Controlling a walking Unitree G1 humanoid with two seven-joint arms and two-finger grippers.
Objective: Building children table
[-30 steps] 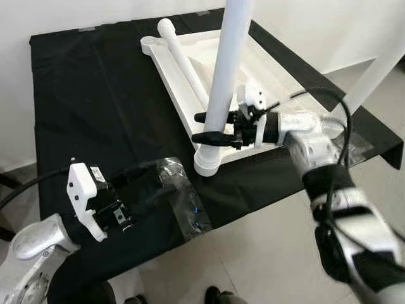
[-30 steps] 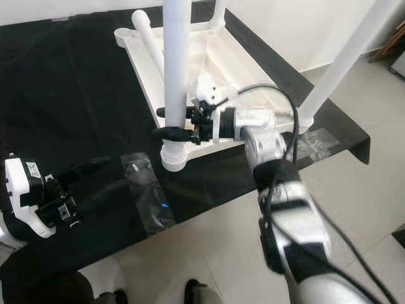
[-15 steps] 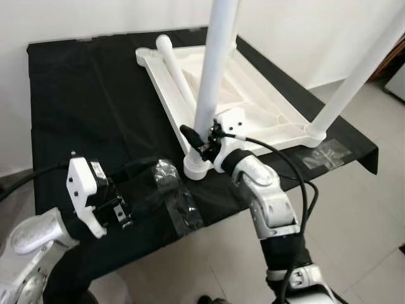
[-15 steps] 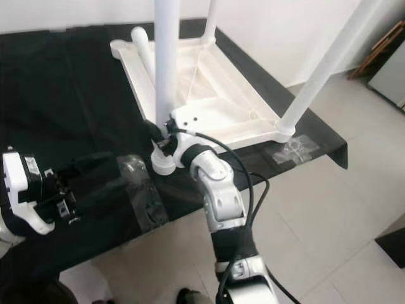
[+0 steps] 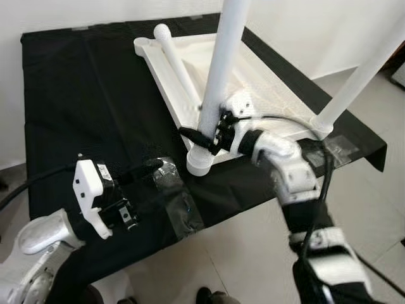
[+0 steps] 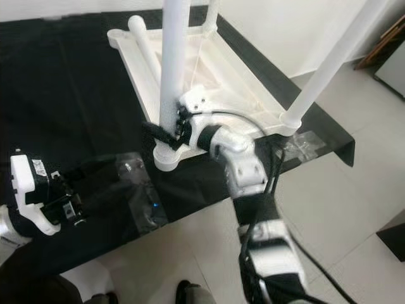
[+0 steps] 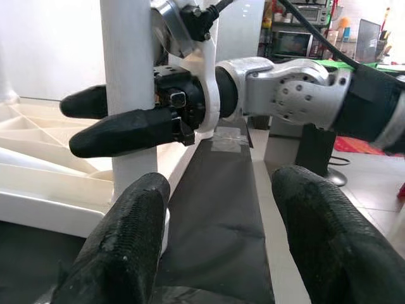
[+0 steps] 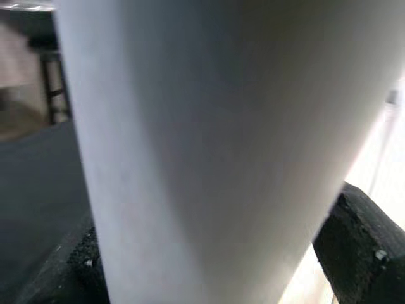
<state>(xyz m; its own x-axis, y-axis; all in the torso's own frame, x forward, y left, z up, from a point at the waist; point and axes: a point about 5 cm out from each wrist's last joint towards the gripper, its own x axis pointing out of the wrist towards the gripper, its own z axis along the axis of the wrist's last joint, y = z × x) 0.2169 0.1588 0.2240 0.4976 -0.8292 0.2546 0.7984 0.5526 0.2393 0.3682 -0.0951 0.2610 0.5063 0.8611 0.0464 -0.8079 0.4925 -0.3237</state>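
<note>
Vs 1 s ago: right arm swung in from the side, now reaching across from nearer the front edge; right gripper (image 5: 201, 136) still clamped round the near upright leg (image 5: 218, 82) well above its socket, fingers either side. Upside-down white tabletop (image 5: 266, 95) flat on the black cloth (image 5: 82, 101); far-right leg (image 5: 361, 76) upright, loose leg (image 5: 179, 63) lying inside. Left gripper (image 5: 149, 170) w/ fingers spread, holding nothing, well above cloth by clear plastic bag (image 5: 183, 206). 2nd bag (image 5: 332, 149) at right corner.
</note>
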